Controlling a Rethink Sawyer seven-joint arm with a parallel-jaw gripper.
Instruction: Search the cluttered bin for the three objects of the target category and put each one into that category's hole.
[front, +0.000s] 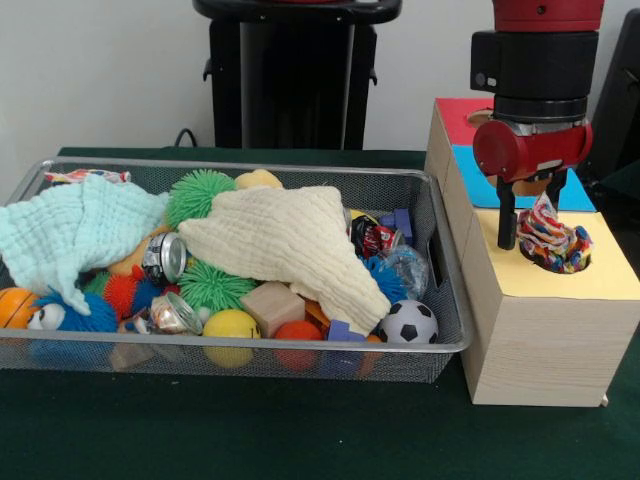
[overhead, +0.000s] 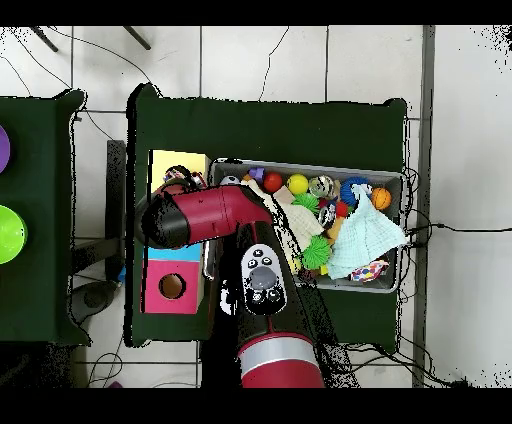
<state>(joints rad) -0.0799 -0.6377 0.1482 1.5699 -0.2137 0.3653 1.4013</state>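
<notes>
While the red arm hangs upright over the wooden box (front: 540, 330), its gripper (front: 530, 238) pinches the knotted rope toy (front: 552, 240) sitting in the yellow section's hole, beside the wire bin (front: 440, 345).

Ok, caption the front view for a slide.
Gripper lowers a knotted rope toy into the box's yellow hole beside the cluttered bin.

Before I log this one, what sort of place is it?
Probably a robotics lab set up for sorting trials: a wire mesh bin crammed with toys, a wooden box with coloured panels and holes on a green-covered table, and a tiled floor with loose cables.
</notes>
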